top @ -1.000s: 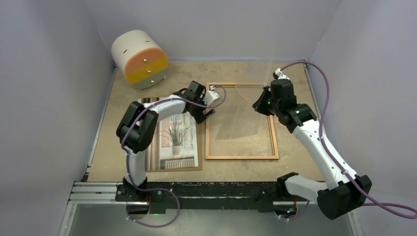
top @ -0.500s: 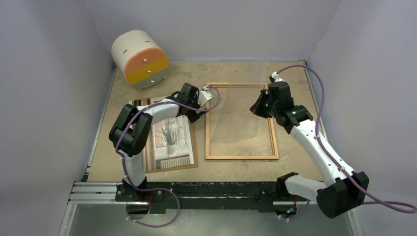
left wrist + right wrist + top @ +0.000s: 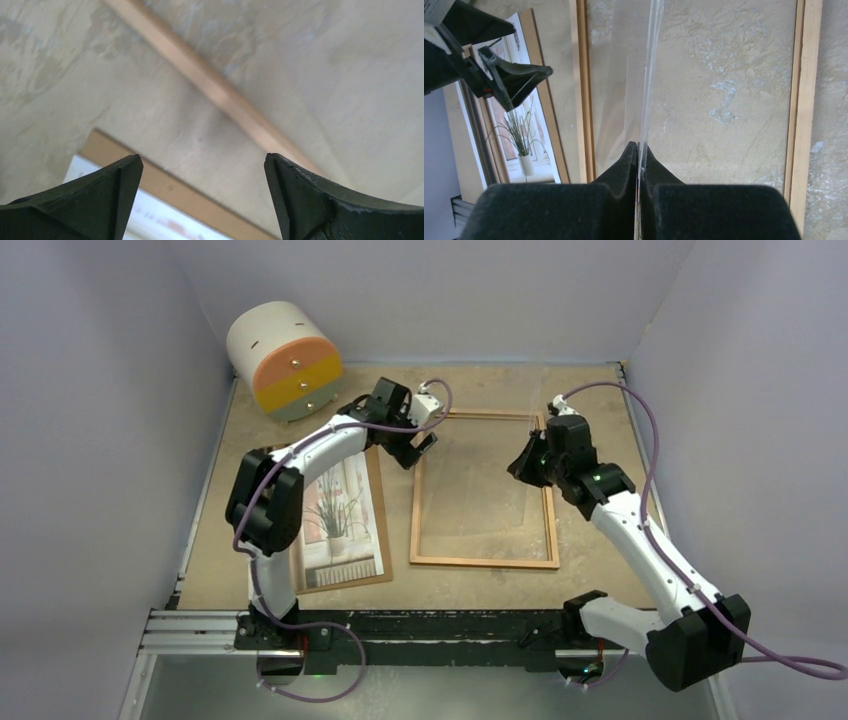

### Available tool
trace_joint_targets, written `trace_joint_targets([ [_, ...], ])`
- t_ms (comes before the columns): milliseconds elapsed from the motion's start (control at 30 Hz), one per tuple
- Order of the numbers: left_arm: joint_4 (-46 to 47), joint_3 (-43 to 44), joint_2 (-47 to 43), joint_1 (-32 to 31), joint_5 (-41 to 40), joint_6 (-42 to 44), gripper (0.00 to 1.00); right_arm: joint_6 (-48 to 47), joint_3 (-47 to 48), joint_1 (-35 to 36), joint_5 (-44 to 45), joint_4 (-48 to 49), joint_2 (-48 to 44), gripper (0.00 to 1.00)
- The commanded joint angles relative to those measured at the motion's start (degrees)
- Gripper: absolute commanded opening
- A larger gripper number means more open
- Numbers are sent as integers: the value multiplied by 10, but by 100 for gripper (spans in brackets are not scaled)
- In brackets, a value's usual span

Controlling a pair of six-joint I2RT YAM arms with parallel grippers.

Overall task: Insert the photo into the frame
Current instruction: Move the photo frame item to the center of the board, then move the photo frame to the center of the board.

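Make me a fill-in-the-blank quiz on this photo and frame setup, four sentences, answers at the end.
1. The right gripper is shut on the edge of a clear ___.
2. The left gripper has its jaws ___.
3. In the top view, the photo lies on a brown board to the ___ of the frame.
4. The photo shows a potted ___.
Answers: pane; open; left; plant.

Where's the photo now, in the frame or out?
Out. The photo lies on the brown board left of the frame; only table shows inside it.
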Motion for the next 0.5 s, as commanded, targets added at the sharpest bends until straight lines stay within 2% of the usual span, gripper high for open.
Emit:
trace_joint_targets([
  [0, -19, 54, 58, -18, 67, -88, 99, 2, 5, 0, -14, -21, -29, 0],
  [233, 6, 63, 90, -19, 35, -110, 83, 2, -3, 0, -10, -28, -32, 0],
  [467, -3, 45, 108, -21, 24, -85, 77, 4, -18, 1, -17, -14, -31, 0],
])
